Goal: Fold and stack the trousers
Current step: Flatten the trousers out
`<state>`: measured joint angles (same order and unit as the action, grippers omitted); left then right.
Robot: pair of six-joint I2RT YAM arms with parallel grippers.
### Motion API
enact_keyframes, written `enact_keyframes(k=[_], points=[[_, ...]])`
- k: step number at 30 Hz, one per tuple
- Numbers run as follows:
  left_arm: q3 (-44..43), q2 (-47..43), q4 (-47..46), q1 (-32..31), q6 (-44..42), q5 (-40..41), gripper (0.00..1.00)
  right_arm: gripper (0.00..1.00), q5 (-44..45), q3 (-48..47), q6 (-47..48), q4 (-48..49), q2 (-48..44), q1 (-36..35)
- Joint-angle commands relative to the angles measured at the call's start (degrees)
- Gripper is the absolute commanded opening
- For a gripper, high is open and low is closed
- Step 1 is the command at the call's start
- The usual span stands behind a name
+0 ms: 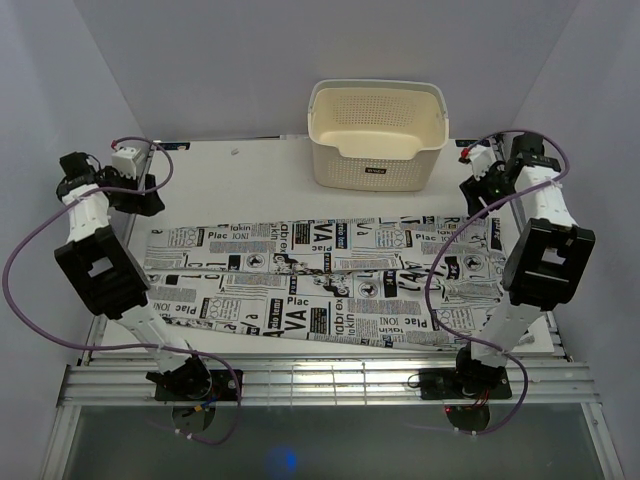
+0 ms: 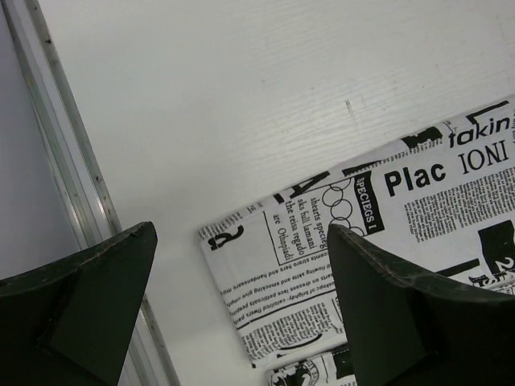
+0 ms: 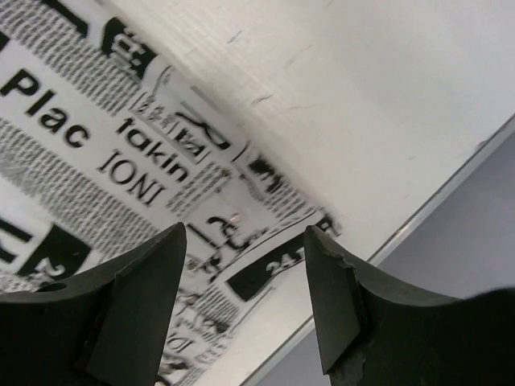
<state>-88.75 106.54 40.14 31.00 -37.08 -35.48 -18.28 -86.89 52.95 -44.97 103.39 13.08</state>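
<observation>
- Trousers [image 1: 320, 285] lie flat, stretched left to right across the middle of the white surface [image 1: 260, 175], legs side by side.
- Soft, thin and light, I judge. The cloth will sag and slide, so I'd pinch it at the far corners, one per arm.
- Black newsprint on white, matte weave, crisp straight edges.
- Left pincer [image 2: 241, 241] hangs over the far left corner, jaws wide apart, holding nothing.
- Right pincer [image 3: 245, 237] hangs over the far right corner, jaws apart, nothing clamped.
- Cream perforated basket [image 1: 377, 135] sits behind, clear of the cloth.

Soft printed cloth trousers [image 1: 300, 285] lie on a matt white table [image 1: 260, 185].
</observation>
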Motion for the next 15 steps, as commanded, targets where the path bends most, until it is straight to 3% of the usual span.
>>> enact_keyframes(k=[1, 7, 10, 15], points=[[-5.1, 3.4, 3.9, -0.1, -4.4, -6.7, 0.98, 0.66, -2.0, -7.7, 4.8, 0.0, 4.7, 1.3], [-7.9, 7.6, 5.0, -0.1, -5.3, -11.8, 0.98, 0.64, -3.3, -15.8, 14.7, -2.4, 15.0, 2.7], [-7.9, 8.6, 5.6, 0.1, -7.6, -15.1, 0.93, 0.62, -1.6, -20.3, 16.7, -4.1, 20.7, 2.8], [-10.6, 11.2, 9.7, 0.2, -16.2, -19.4, 0.90, 0.61, -1.4, -22.4, 22.4, -8.6, 25.8, 3.3]])
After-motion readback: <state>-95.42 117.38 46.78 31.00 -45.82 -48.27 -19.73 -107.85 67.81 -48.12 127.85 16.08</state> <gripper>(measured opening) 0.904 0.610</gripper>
